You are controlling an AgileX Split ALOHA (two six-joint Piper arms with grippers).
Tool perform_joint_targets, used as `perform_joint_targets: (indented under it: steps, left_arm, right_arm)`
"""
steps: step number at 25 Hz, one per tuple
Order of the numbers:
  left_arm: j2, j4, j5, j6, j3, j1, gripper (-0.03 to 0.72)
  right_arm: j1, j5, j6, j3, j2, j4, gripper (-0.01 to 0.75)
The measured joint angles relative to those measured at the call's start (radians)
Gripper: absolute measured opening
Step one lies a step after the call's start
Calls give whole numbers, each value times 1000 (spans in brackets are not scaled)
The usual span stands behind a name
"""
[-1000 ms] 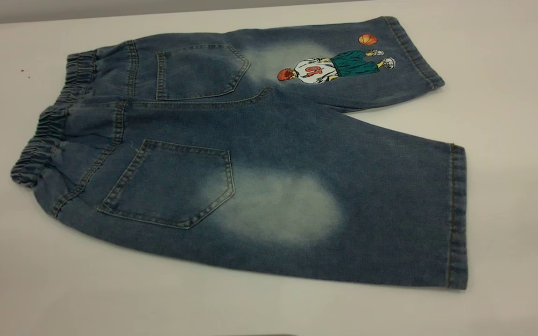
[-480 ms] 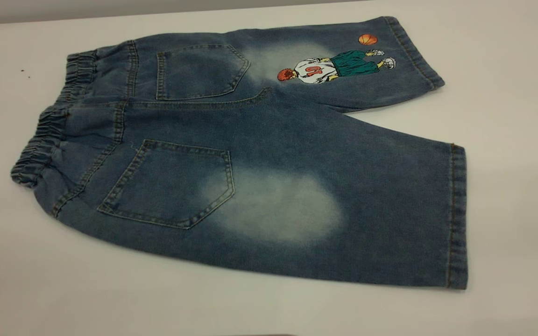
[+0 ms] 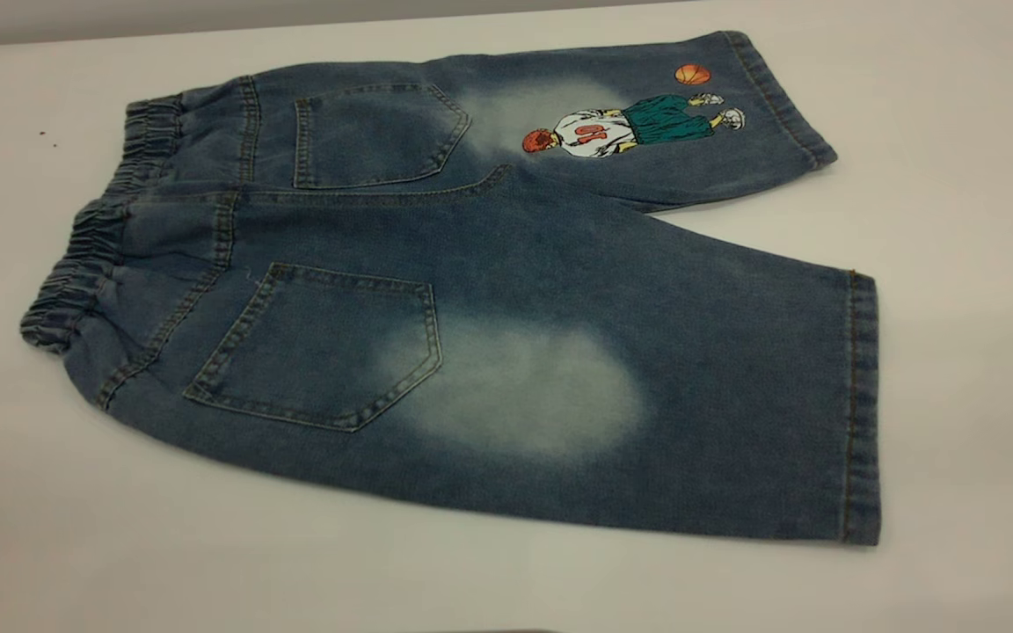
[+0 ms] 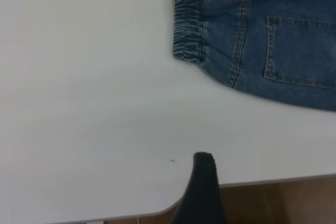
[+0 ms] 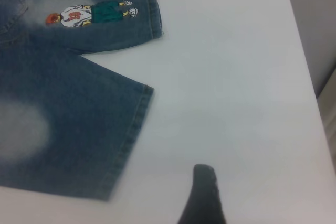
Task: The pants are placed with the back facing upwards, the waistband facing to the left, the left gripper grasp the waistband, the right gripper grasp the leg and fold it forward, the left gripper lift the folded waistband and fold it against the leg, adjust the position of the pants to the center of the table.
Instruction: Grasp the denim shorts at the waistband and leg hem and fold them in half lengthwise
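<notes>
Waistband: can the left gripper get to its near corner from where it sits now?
Probably yes. Only bare table lies between the left gripper and the waistband, whose corner lies flat and uncovered at the pants' left end.

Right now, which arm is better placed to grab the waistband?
Left. Its wrist view shows the waistband on that side, with the left gripper back near the table edge. The right gripper faces the leg hems instead.
</notes>
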Motion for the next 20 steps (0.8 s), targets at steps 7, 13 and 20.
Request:
perform_joint_targets:
  steps: [7,13,20]
  left_arm:
    - [0,1,-1,0,-1,0,570]
    - [197,13,-117,-29,-55,0,570]
    - [588,60,-284,-109,-133,0,570]
  right_arm:
    - [0,-7,0,0,28,9,495]
    - [0,-124,-20,-31,235,91,495]
    - [0,-281,-253,-38,559,338,495]
